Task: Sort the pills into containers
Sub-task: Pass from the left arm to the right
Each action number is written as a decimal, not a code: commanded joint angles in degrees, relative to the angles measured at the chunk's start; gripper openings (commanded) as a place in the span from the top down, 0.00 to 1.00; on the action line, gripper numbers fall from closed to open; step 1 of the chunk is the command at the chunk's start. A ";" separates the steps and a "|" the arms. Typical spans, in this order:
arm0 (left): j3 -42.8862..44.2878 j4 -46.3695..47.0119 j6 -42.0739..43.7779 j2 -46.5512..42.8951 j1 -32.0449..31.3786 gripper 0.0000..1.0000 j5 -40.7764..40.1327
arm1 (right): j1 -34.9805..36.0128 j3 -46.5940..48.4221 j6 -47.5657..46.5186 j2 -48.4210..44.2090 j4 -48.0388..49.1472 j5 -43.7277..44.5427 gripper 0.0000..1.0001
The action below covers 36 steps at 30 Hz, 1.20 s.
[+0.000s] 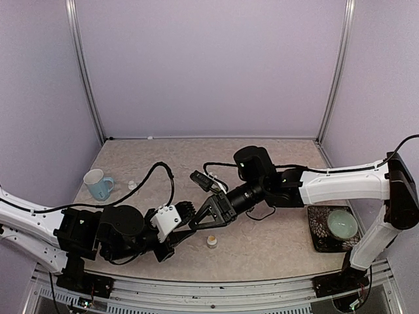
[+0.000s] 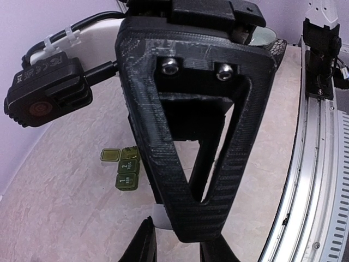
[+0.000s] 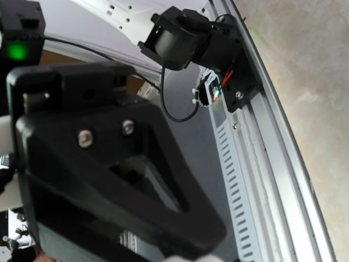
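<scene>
My two arms meet high over the table (image 1: pixel 275 196) near six o'clock, where both wrists can reach the work. My right gripper (image 1: pixel 201 222) reaches in from three o'clock. Its triangular finger fills my left wrist's view, and I cannot tell how far apart its fingers stand. My left gripper (image 1: pixel 186 210) reaches in from eight o'clock, fingers partly closed.

The pale bowl (image 1: pixel 342 224) sits at four o'clock and the blue mug (image 1: pixel 97 184) at nine, both out of the way, I judge. The pill-box strip (image 2: pixel 124 168) lies flat on the table at nine o'clock of that right finger, with one lid seemingly folded outward, ready for pills. A small capped jar (image 1: pixel 212 241) stands at six o'clock, near the grippers. A white scrap (image 2: pixel 158 217) shows beside my left fingers, and I cannot tell whether I hold it.
</scene>
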 commanded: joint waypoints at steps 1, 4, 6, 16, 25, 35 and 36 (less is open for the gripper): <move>1.59 0.37 0.52 0.15 -0.62 0.75 -0.99 | 0.32 0.88 0.75 0.41 1.25 -1.19 0.59; 1.59 0.36 0.66 0.16 -0.79 0.75 -1.06 | 0.28 0.29 1.79 0.67 2.89 -1.90 0.63; 1.64 0.36 0.60 0.12 -0.88 0.75 -1.12 | 0.20 0.14 2.36 1.00 3.59 -2.29 0.67; 0.79 0.90 0.67 -0.28 -1.67 0.73 -2.26 | -0.29 -2.30 6.47 0.64 9.98 -3.91 0.83; -4.66 6.82 1.49 -5.85 -1.94 0.27 -4.51 | -1.20 -8.98 16.85 -0.82 30.57 -6.95 0.84; -24.82 36.05 14.14 -25.74 -1.59 0.27 4.34 | -1.34 -14.75 28.53 -1.14 53.89 -6.24 0.84; -24.42 36.06 14.21 -25.04 -1.09 0.27 4.36 | -1.37 -14.89 28.61 -1.29 54.41 -6.01 0.84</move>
